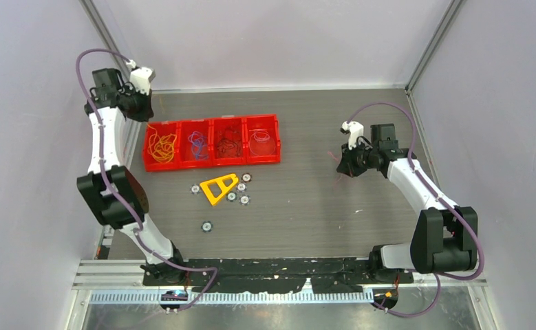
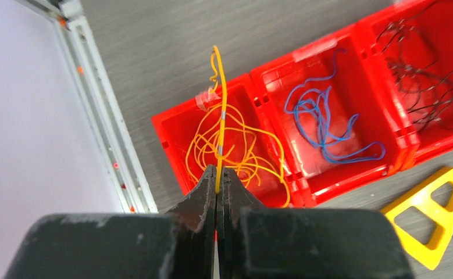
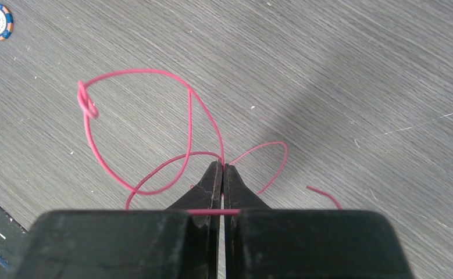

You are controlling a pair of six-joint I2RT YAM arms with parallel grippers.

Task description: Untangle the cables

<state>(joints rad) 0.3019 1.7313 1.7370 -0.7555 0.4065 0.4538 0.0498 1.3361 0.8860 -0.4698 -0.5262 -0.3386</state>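
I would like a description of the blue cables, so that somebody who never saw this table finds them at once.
Find the row of four red bins at the table's far left. The blue cables lie in the second bin from the left. The left neighbour holds orange-yellow cables, the right one dark cables; only these are blue.

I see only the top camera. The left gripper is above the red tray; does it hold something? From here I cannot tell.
Observer: Yes. The left gripper is shut on one orange-yellow cable, above the orange-yellow bunch in the end compartment of the red tray.
Operator: And the right gripper?
Observer: Shut on one pink-red cable, which loops out in front of the jaws.
Operator: Is another cable tangled with it?
Observer: No, it is alone; one end has a small curl.
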